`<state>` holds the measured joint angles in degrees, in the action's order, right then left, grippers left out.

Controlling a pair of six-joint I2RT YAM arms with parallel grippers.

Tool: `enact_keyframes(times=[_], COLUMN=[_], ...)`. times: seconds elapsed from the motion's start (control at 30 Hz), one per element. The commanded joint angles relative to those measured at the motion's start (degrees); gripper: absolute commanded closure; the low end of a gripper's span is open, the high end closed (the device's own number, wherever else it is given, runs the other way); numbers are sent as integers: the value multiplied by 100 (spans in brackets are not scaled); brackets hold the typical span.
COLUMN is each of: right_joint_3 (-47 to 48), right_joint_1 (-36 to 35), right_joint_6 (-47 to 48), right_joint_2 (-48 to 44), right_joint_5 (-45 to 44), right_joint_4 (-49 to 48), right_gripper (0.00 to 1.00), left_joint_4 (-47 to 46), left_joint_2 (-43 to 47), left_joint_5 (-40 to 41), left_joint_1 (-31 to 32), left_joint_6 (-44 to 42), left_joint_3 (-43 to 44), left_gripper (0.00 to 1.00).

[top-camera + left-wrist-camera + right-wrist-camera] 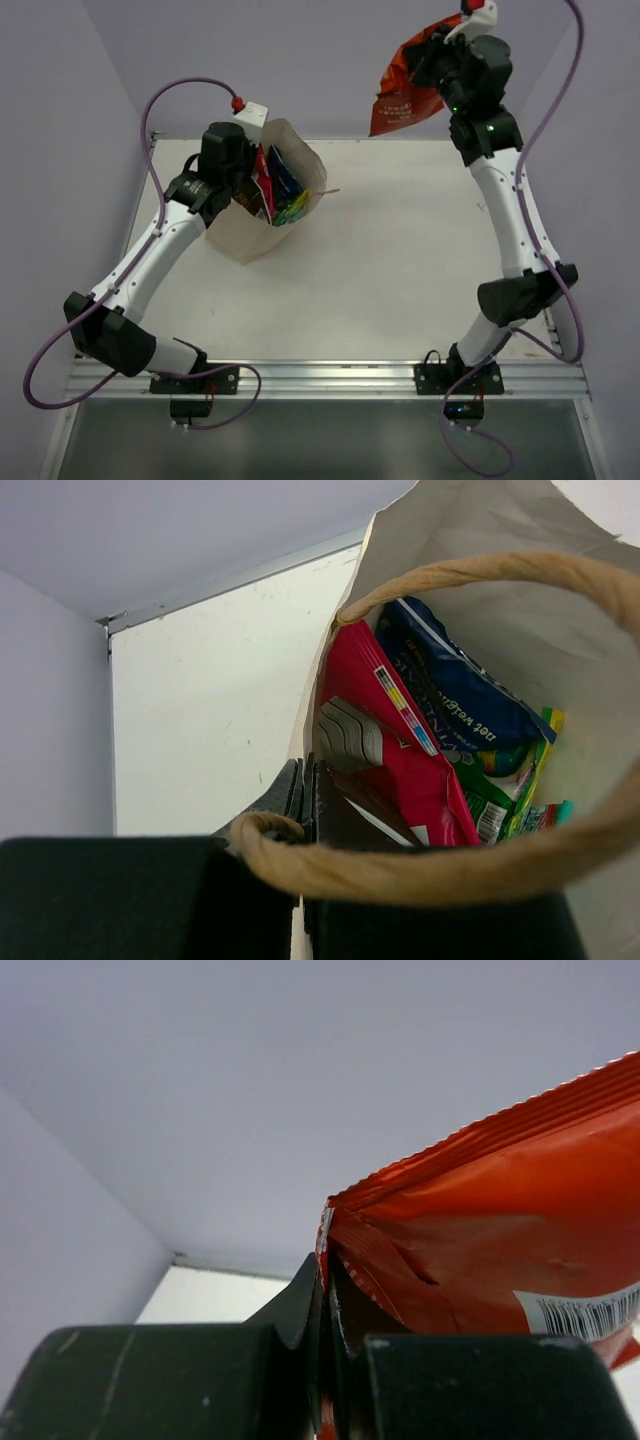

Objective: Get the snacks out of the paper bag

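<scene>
- Overhead, the tan kraft paper carrier bag (262,225) stands near the far-left corner of the white table (400,260), its mouth open upward.
- Left gripper (243,192): pressed together on the bag's left rim. The wrist view (308,780) shows paper nipped between the two fingers. Its role is judged to be steadying the bag and holding the mouth apart.
- Right gripper (435,58): raised high over the far edge, toward the far-right corner and well apart from the bag. Its jaws pinch the crimped seam of the orange crinkly chips packet (405,95), which hangs free below it, clear of the table.
- Right wrist view: the black fingers (300,1305) meet on the seam of the orange packet (500,1250), with no gap visible between them.
- Bag contents, left wrist view: a pink-red packet (400,750) stands upright against the near wall. A dark blue packet (450,695) lies behind it and a green packet (510,790) lower down. A twisted cord handle (470,575) arches across the opening.
- Step in hand: the first snack is out of the bag but not yet set down, so the task is judged to be at an early stage.
- Next move: lower the orange packet onto bare table near the far edge and part the jaws. Then return over the bag's mouth, descending inside the handle loop without snagging the cord.
</scene>
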<state>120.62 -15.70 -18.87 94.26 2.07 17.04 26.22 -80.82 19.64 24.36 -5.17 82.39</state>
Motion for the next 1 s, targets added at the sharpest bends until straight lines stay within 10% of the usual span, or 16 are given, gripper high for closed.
enact_keyframes(times=[0.0,0.37,0.47,0.57,0.67,0.97], right_joint_3=[-213,-5687,-6418,-6455,-5929,-3722], right_joint_1=[146,621,639,639,438,-1364], right_joint_6=[-590,-1400,-1479,-1426,-1067,-134], right_joint_2=[690,-469,-926,-1549,-2165,-2072], right_joint_5=[636,646,217,-284,-373,118], right_joint_4=[-848,-3022,-2444,-1408,-501,28], right_gripper=[100,98,72,32,19,22], left_joint_4=[-73,6,24,68,111,287], left_joint_2=[-22,101,119,145,189,470], left_joint_5=[-329,-847,-936,-971,-988,-1182], left_joint_1=[-54,-37,-28,-10,7,104], left_joint_6=[-63,-46,-46,-37,-37,-54], left_joint_3=[225,120,67,49,49,75], left_gripper=[100,100,100,100,100,100])
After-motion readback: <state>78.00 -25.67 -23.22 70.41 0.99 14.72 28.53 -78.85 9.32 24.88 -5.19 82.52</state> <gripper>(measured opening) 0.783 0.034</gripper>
